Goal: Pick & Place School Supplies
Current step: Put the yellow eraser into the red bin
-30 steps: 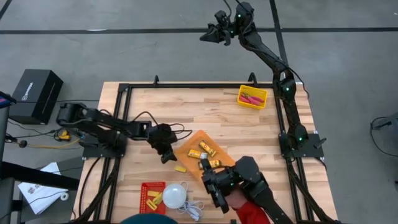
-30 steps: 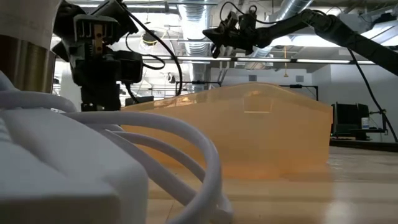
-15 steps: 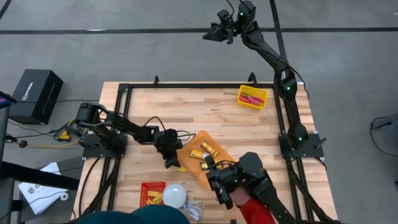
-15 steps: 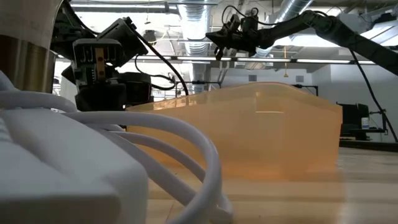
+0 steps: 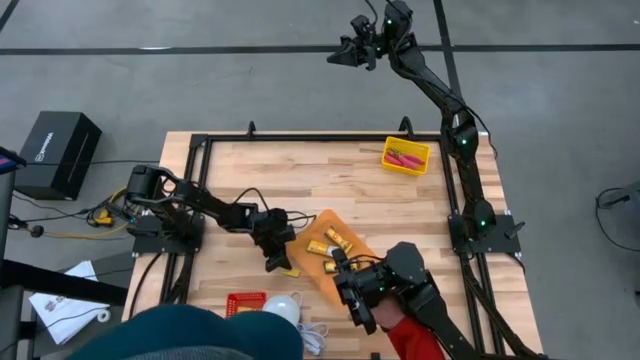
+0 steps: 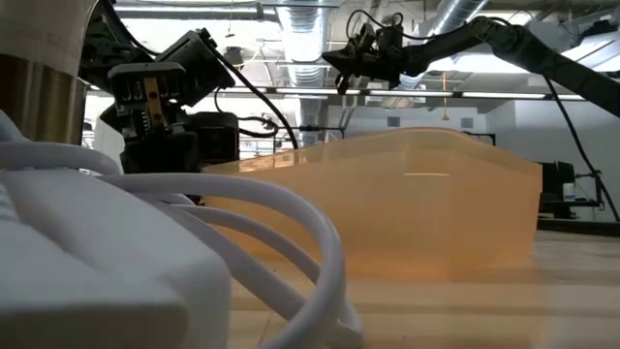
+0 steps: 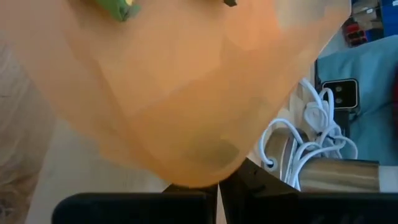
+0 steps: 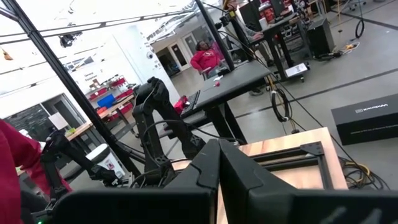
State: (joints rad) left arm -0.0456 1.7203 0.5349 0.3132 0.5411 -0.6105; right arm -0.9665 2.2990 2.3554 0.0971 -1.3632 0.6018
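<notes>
In the high view, the left pincer (image 5: 272,250) is reaching low over the wooden surface (image 5: 300,180), just beside the left edge of the orange tray (image 5: 312,278); whether its fingers are wide or narrow I cannot tell here. A small yellow block (image 5: 291,271) is lying on the surface just beside this pincer, between it and the tray. Inside the tray, the orange-yellow packets (image 5: 332,242) are lying flat, their long axes running diagonally across the tray. A bare hand (image 5: 372,290) with a red sleeve is on a black gripper device at the near right part of the tray. The pink-handled scissors (image 5: 404,158) are lying in the yellow bin (image 5: 406,168) at the far right corner, handles pointing to the right, well apart from both pincers. The red bin (image 5: 240,302) and the white dome (image 5: 288,306) are sitting near the front edge. The right pincer (image 5: 344,53) is hanging high beyond the far edge of the surface, holding nothing. In the low view, the tray wall (image 6: 407,204) is filling the middle, with the left pincer (image 6: 155,97) beside it. In the left wrist view, the tray (image 7: 174,87) is very close in front of the fingers, which are almost together. In the right wrist view, the fingers are almost together too.
</notes>
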